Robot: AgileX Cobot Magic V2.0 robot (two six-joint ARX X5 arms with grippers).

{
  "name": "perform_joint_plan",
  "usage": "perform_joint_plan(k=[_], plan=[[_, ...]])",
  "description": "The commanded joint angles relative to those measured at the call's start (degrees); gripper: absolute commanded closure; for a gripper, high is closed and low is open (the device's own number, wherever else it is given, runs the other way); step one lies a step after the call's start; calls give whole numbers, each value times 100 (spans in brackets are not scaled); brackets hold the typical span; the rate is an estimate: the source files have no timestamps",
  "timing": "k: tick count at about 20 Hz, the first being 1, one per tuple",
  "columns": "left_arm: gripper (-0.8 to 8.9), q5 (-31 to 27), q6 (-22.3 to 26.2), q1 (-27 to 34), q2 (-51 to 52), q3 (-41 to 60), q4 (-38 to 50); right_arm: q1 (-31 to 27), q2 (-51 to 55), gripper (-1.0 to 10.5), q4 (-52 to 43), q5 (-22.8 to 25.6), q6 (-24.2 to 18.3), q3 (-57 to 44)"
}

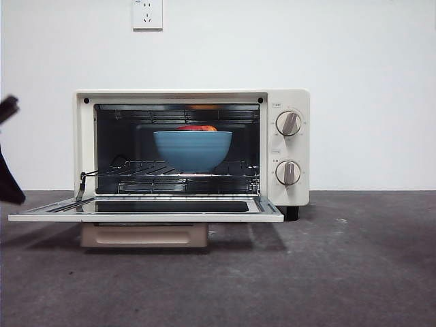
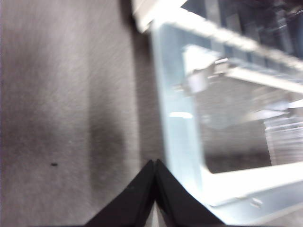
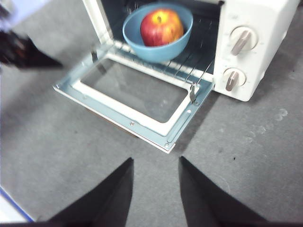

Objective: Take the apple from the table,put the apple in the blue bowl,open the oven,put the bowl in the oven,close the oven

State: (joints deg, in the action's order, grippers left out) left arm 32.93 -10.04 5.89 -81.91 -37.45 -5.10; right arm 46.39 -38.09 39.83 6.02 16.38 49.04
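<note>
The cream-white oven (image 1: 293, 99) stands with its door (image 1: 146, 208) folded down flat and the beige handle (image 1: 144, 235) below it. Inside, on the wire rack (image 1: 170, 169), sits the blue bowl (image 1: 193, 150) with the dark-red apple (image 1: 197, 127) showing just above its rim. The right wrist view shows the apple (image 3: 162, 27) lying in the bowl (image 3: 161, 52). My left gripper (image 2: 155, 163) is shut and empty, close beside the left edge of the door (image 2: 180, 123). My right gripper (image 3: 156, 163) hangs open above the table, in front of the door (image 3: 113, 111).
Two round knobs (image 1: 288, 123) (image 1: 288, 172) sit on the oven's right panel. A wall socket (image 1: 147, 13) is above the oven. My left arm shows as a dark shape (image 1: 8, 180) at the left edge. Grey table (image 1: 340, 272) spreads in front and to the right.
</note>
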Motion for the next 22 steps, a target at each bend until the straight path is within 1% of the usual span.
perform_joint_plan(k=[1,5,12,15,20,22], plan=[[808,7,-66,9,-424,-20,310,52,175,794,20,17,131,-24],[808,15,-271,-101,-935,-20,682,52,356,794,28,149,258,-24],[808,48,-273,-599,-1141,-20,962,52,376,794,92,203,258,-24],[807,481,-514,-581,-1141,-33,1191,52,378,794,96,310,264,-24],[807,1373,-1333,-426,-1134,-48,2028,52,378,794,160,330,271,-24],[807,1604,-1633,-385,-1132,-48,2354,52,378,794,236,352,271,-24]])
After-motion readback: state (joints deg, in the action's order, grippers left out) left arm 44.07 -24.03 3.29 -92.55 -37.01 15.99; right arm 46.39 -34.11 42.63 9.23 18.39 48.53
